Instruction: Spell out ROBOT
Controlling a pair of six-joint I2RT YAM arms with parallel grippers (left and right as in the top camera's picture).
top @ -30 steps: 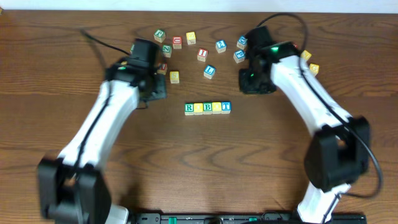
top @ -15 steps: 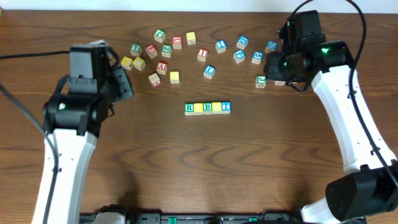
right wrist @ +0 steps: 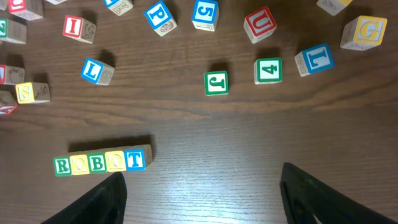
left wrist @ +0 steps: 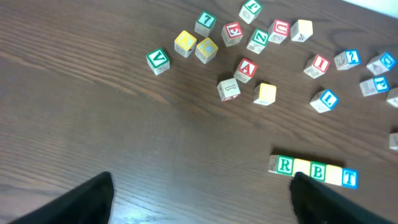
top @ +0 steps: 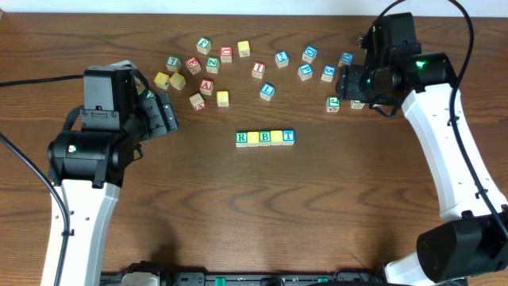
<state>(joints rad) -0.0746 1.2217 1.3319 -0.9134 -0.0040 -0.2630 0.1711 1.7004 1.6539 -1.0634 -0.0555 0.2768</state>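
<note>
Five letter blocks stand in a straight row (top: pixel 265 137) at the middle of the table, reading R, O, B, O, T from left to right. The row (left wrist: pixel 314 171) shows at the lower right of the left wrist view, and the same row (right wrist: pixel 102 162) at the lower left of the right wrist view. My left gripper (top: pixel 163 115) hangs left of the row, open, with only bare wood between its fingers (left wrist: pixel 199 193). My right gripper (top: pixel 347 83) hangs at the back right, open and holding nothing (right wrist: pixel 202 177).
Loose letter blocks lie scattered along the back, one cluster (top: pixel 198 67) near my left gripper and another (top: pixel 313 59) near my right. Beneath the right gripper lie a green J (right wrist: pixel 216 83), a green 4 (right wrist: pixel 268 70) and a blue L (right wrist: pixel 314 59).
Both arms have drawn back from the block row, the left one toward the left and the right one toward the back right. Both sets of jaws have spread apart.
</note>
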